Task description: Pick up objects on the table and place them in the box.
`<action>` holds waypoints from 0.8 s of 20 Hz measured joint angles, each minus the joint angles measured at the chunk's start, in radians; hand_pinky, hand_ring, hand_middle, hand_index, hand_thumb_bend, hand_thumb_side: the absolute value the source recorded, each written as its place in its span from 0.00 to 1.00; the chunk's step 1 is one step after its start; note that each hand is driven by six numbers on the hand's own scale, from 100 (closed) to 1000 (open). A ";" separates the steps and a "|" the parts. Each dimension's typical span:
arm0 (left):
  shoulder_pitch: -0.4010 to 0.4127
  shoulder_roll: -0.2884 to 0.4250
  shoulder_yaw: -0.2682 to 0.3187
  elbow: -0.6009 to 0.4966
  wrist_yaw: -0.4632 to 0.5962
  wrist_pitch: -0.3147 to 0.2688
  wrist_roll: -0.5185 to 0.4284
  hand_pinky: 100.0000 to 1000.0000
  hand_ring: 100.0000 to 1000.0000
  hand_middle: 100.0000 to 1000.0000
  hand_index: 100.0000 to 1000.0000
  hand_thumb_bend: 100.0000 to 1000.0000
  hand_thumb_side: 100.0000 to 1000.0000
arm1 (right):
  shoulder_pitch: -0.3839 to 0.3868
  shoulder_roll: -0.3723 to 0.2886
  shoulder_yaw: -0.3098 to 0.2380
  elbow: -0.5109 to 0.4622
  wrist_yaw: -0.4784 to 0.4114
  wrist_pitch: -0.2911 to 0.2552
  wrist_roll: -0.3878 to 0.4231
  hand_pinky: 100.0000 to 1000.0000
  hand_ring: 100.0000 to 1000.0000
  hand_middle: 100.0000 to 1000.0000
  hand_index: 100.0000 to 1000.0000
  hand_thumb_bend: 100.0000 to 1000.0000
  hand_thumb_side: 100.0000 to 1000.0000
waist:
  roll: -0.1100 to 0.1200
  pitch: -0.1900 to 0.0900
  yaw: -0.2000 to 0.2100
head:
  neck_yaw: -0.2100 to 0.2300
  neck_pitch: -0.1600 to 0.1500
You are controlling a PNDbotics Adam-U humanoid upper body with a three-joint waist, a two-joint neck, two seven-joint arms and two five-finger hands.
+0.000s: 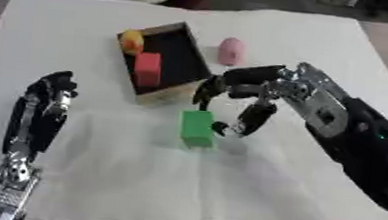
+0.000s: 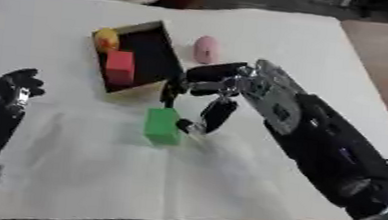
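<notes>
Where the white table (image 1: 95,173) runs toward the robot's left side, the left hand (image 1: 47,100) rests idle near the lower corner, fingers relaxed and pointing up, holding nothing. Further right and toward the far side sits the box (image 1: 174,93) — a shallow tray with pale walls and a dark floor, lying askew. Inside it a red block (image 1: 148,69) lies on the dark floor near the left wall, and a yellow-orange object (image 1: 131,41) sits at the far left corner, against the rim. Just in front of the box's near corner stands a green block (image 1: 198,128), upright on the table and outside the box. To the right of the box, near its far wall but apart from it, a pink object (image 1: 231,51) stands on the table. The right hand (image 1: 254,89) hangs above the green block's right side — fingers curved downward and spread, one fingertip (image 1: 221,128) just beside the block's edge; whether it touches cannot be told. The hand grips nothing.
</notes>
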 measured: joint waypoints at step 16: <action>-0.001 -0.001 -0.001 0.000 0.001 0.001 -0.002 0.75 0.61 0.57 0.78 0.03 0.81 | -0.137 0.135 -0.226 0.187 0.242 -0.014 -0.101 0.83 0.83 0.82 0.60 0.00 0.03 | 0.001 0.000 0.025 | -0.018 0.000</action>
